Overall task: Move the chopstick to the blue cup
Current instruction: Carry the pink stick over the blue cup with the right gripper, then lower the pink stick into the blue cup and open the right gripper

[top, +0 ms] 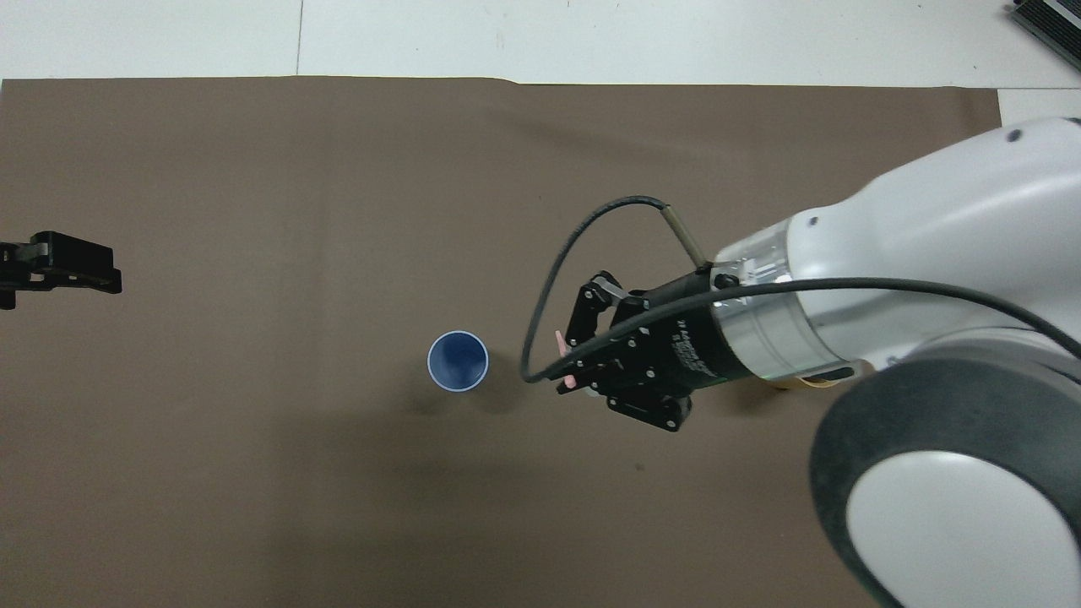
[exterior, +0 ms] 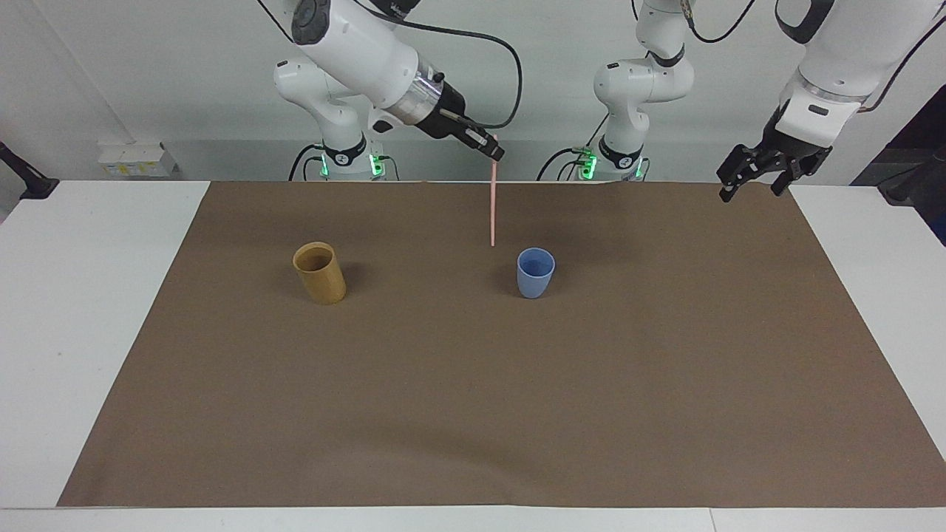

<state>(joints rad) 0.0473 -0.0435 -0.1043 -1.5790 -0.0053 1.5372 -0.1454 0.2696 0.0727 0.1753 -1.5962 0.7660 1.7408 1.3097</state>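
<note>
Brown mat (exterior: 473, 414) on white table. Thin pale pink chopstick (exterior: 493, 207) hung vertical, pinched by shut right gripper (exterior: 497, 154), frame-left of small light-blue cup (exterior: 535, 272). Left gripper (exterior: 754, 181) waited open, empty, upper right.
</note>
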